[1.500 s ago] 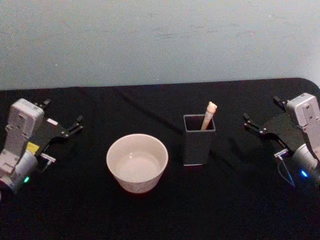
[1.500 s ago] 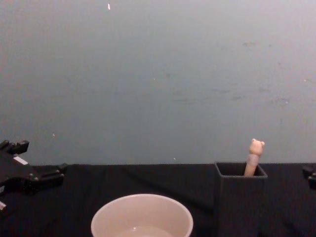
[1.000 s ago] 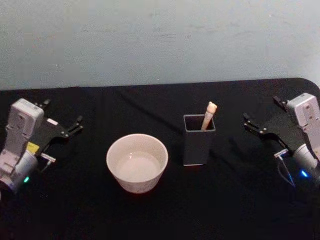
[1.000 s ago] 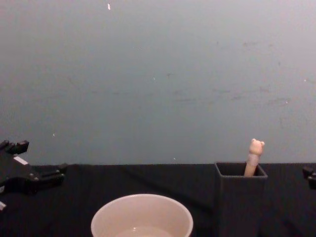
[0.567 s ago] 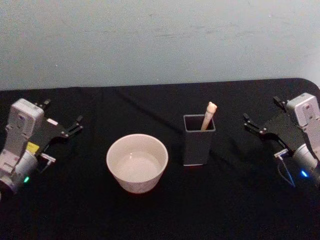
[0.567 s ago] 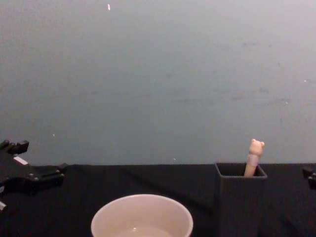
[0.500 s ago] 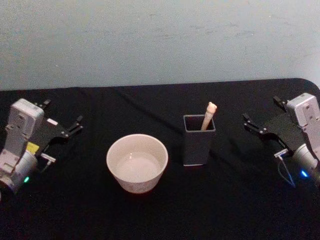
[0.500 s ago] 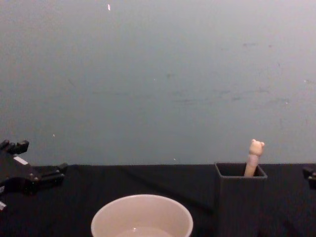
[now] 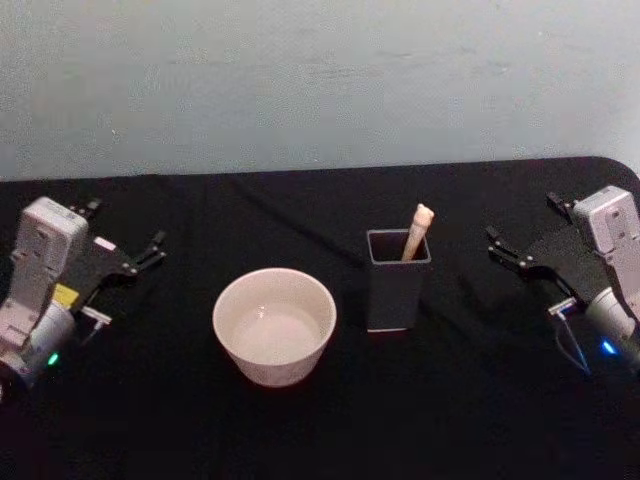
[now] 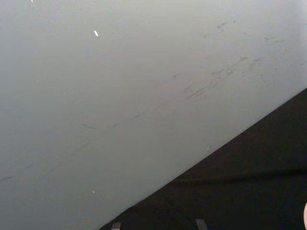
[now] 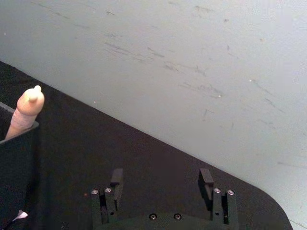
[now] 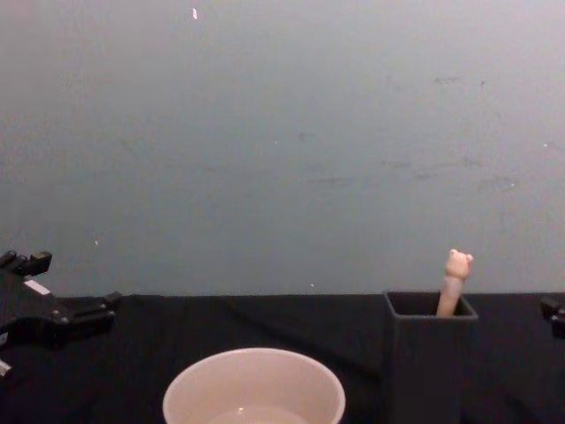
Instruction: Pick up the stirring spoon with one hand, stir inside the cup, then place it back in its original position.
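Head view, clock directions taken from the cup. The cup [image 9: 272,368] is wide, cream-white, upright on the black table [image 9: 450,420], near the table's middle, with nothing standing in it. The holder [image 9: 397,295] is dark grey and square, upright, just beside the cup at 3 o'clock, with a small gap between them.

The stirring spoon [image 9: 417,231] stands inside the holder. Its beige handle and bear head poke above the rim, leaning toward 1 o'clock against the holder's far right corner. The neck and bowl are hidden inside. The chest view shows the same: bear head [image 12: 457,263] above the holder rim, cup rim low in front at 9 o'clock of the holder.

The left gripper [image 9: 125,224] is out at 9 o'clock of the cup, well apart from it, raised well above the table. Its fingers are spread wide and grip nothing. It carries a small white label.

The right gripper [image 9: 522,218] is at 3 o'clock of the holder, well apart from it. In the right wrist view its two black fingers [image 11: 206,178] stand wide apart with only table between them, gripping nothing. The spoon top and holder edge lie off to one side there.

A plain grey-blue wall [image 9: 320,80] is behind the table at 12 o'clock.
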`<state>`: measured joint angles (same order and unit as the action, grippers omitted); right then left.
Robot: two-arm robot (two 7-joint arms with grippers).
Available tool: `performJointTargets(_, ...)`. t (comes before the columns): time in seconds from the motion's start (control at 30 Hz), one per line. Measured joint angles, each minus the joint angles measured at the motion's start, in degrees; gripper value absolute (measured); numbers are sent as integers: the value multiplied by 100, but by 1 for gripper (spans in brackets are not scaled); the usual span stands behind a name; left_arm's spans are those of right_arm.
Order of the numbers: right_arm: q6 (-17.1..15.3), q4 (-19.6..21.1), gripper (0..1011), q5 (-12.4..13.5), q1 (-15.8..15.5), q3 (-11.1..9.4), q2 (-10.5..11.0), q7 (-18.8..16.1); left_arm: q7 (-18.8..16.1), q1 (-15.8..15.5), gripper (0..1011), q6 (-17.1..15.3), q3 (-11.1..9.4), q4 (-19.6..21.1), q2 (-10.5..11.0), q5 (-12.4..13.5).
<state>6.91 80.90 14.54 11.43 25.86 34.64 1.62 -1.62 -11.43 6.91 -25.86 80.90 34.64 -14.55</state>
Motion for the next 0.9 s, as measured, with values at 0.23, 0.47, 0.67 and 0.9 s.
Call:
performJointTargets(0.23,0,0,1002,0,0,0,0,0,0,1,1001,0,0,0,0,0)
performJointTargets(0.47,0,0,1002,0,0,0,0,0,0,0,1001,0,0,0,0,0)
performJointTargets(0.67,0,0,1002,0,0,0,0,0,0,0,1001,0,0,0,0,0)
performJointTargets(0.9,3,36,1002,53,-33,-74,-21,-82,0,0,1001,0,0,0,0,0)
